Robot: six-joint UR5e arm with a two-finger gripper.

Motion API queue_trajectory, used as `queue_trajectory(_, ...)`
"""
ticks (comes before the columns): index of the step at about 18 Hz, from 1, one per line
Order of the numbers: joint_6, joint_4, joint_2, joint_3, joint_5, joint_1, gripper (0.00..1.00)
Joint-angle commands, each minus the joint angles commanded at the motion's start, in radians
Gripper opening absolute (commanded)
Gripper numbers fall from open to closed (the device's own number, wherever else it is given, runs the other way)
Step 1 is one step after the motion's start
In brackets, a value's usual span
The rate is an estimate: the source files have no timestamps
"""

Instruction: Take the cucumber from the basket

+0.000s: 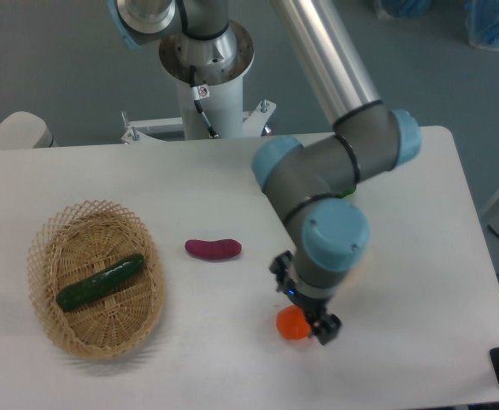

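Observation:
A dark green cucumber [100,282] lies diagonally inside the tan wicker basket [52,237] at the left of the table. My gripper [305,312] hangs at the end of the arm over the front middle of the table, far to the right of the basket. It partly covers an orange vegetable [291,324]. From this angle I cannot tell how the jaws stand, and nothing shows between them.
A purple vegetable [214,248] lies on the table between the basket and the arm. The arm's elbow [335,171] crosses the back right of the table, and the robot's base column [205,77] stands behind the table's far edge.

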Motion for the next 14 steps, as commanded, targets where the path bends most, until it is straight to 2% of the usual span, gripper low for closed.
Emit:
queue_trajectory(7,-0.198,0.011,0.083,-0.138,-0.002,-0.146,1.0)
queue_trajectory(14,-0.449,0.144,0.081,-0.212,0.002,-0.33,1.0)
